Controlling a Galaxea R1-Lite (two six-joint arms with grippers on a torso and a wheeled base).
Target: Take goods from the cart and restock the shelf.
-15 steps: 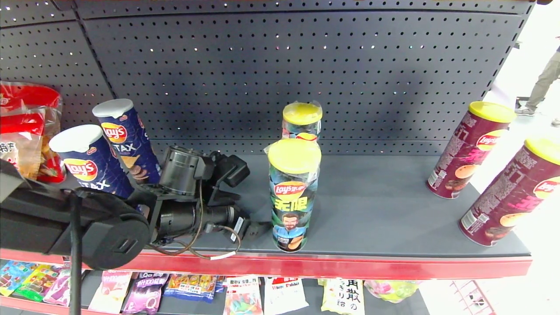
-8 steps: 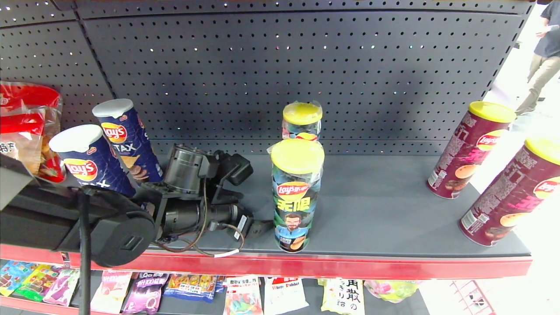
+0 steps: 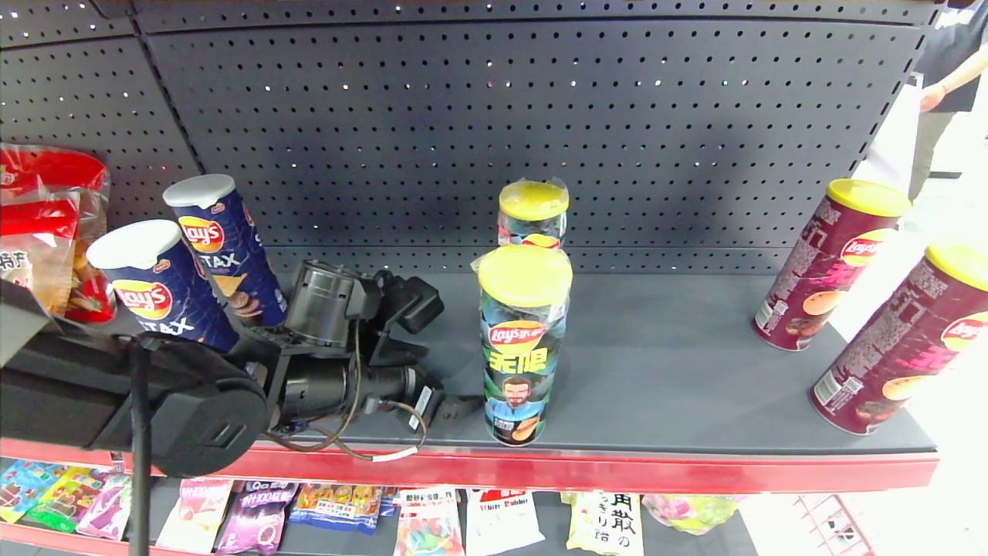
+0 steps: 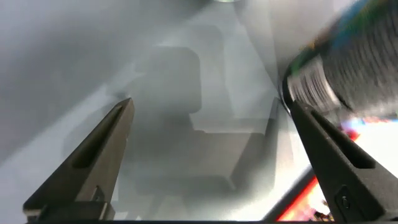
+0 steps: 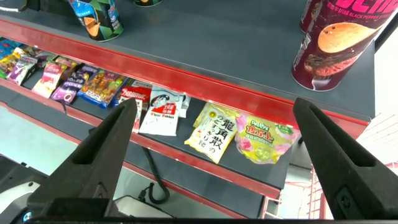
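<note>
A green chip can (image 3: 523, 347) with a yellow lid stands upright near the front edge of the grey shelf (image 3: 656, 371), with a second one (image 3: 532, 212) behind it. My left gripper (image 3: 457, 405) lies low on the shelf just left of the front can. In the left wrist view the left gripper (image 4: 211, 106) is open, and the can (image 4: 348, 62) sits just outside one finger, not between the two. My right gripper (image 5: 214, 106) is open with nothing in it, held in front of and below the shelf's red lip (image 5: 205, 78).
Two blue cans (image 3: 166, 282) lean at the shelf's left beside red bags (image 3: 46, 224). Two maroon cans (image 3: 830, 262) lean at the right end. Bare shelf lies between the green and maroon cans. Snack bags (image 3: 432, 525) fill the lower shelf.
The front green can has shifted slightly right and now stands free. My left arm pushed forward a little, then drew back slightly to the left.
</note>
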